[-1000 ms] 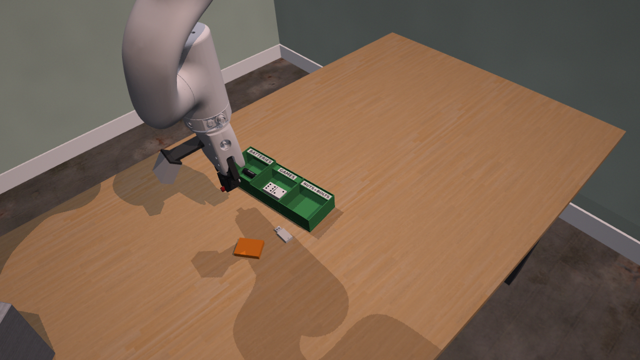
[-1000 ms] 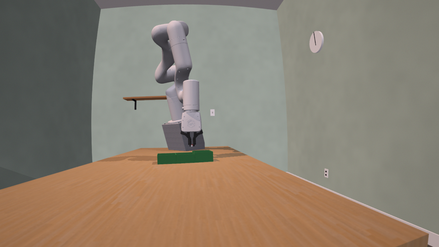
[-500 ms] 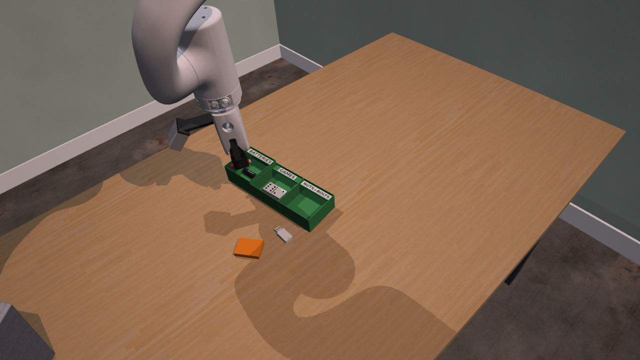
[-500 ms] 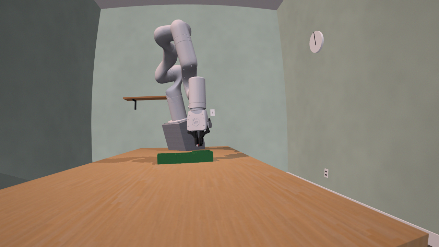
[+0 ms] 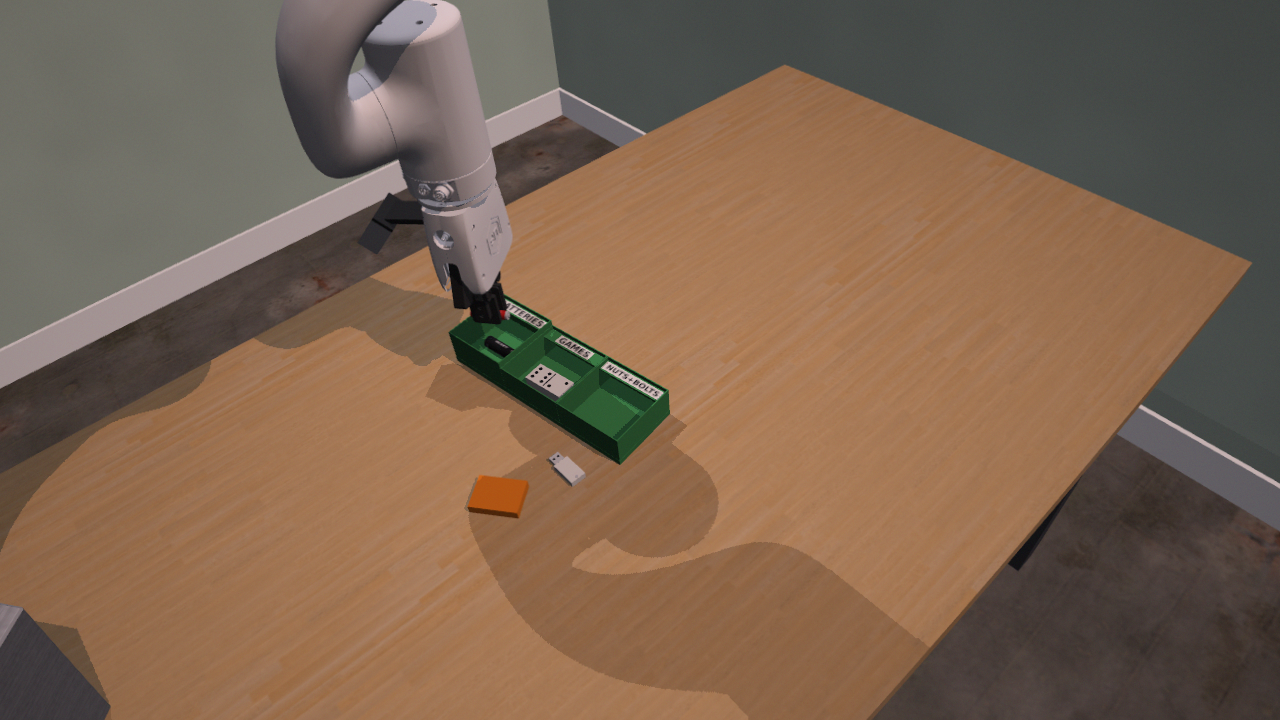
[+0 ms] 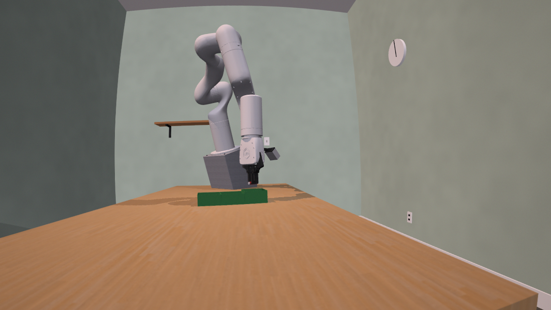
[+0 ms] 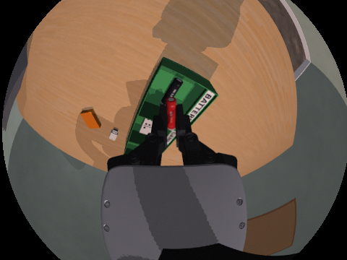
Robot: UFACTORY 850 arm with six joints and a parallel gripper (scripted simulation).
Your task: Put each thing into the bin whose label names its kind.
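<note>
Orange block: one, flat-faced [image 5: 498, 496] [image 7: 90, 118]; lying on the wooden table [image 5: 850, 268] [image 6: 269, 250] [image 7: 90, 47], at the left of the top view, apart from the bins.
Pincer: one, black-fingered gripper [image 5: 487, 313] [image 6: 252, 179] [image 7: 170, 113]; fingers closed on a red battery [image 5: 504, 315] [image 6: 249, 183] [image 7: 171, 113], above the BATTERIES bin.
BATTERIES bin: green, leftmost of three in the top view [image 5: 474, 351] [image 6: 255, 196] [image 7: 189, 74]; standing on the table; label partly hidden by the gripper in the top view.
Black battery: one [image 5: 498, 345] [image 7: 173, 90]; lying inside the BATTERIES bin, below the held red one.
GAMES bin: green, middle of the row [image 5: 529, 392] [image 6: 231, 198]; adjoining its neighbours.
Domino: one, white with black pips [image 5: 548, 381] [image 7: 146, 126]; lying in the GAMES bin.
USB stick: one, white with a metal plug [image 5: 568, 469] [image 7: 113, 133]; on the table, between the orange block and the bin row, touching neither.
NUTS+BOLTS bin: green, rightmost [image 5: 646, 431] [image 6: 209, 199]; standing on the table, its green floor visible.

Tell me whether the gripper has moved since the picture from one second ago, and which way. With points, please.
Yes. In the top view, the gripper [image 5: 494, 315] [image 6: 252, 181] [image 7: 170, 113] went from beside the BATTERIES bin's [image 5: 472, 351] near wall to over that bin.
</note>
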